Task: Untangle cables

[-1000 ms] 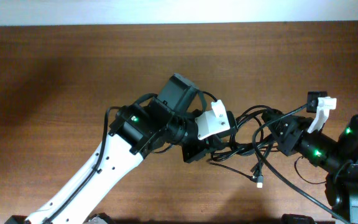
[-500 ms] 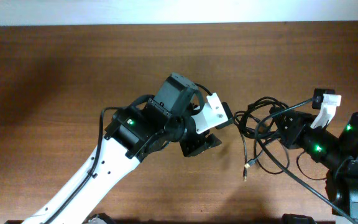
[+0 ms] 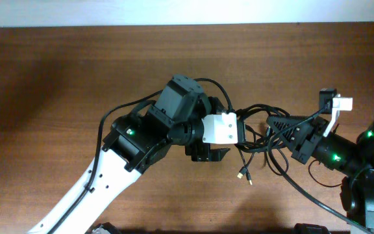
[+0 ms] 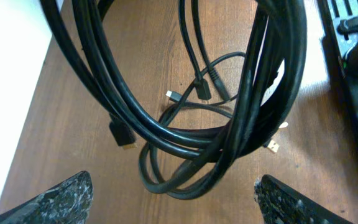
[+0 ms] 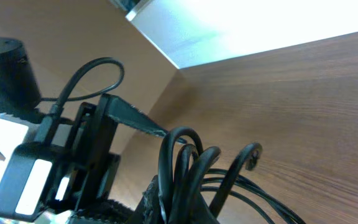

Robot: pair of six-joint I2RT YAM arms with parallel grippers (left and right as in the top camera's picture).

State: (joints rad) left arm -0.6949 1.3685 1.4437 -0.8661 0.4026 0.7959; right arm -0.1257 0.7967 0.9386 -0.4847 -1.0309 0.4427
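Left wrist view: left gripper (image 4: 174,202) gapes wide and empty, cables (image 4: 191,140) looped beyond. The right wrist and overhead views show right gripper (image 5: 179,211) pinching them. Overhead, a gold-tipped plug (image 3: 244,175) lies nearer.

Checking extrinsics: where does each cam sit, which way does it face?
Overhead: above table, straight down; left arm, right arm, cables between.
Left wrist: on left arm, looking down at hanging cables; own fingertips in bottom corners.
Right wrist: on right arm, looking low across table at left arm; own pincer at bottom.
Shared: the cables.
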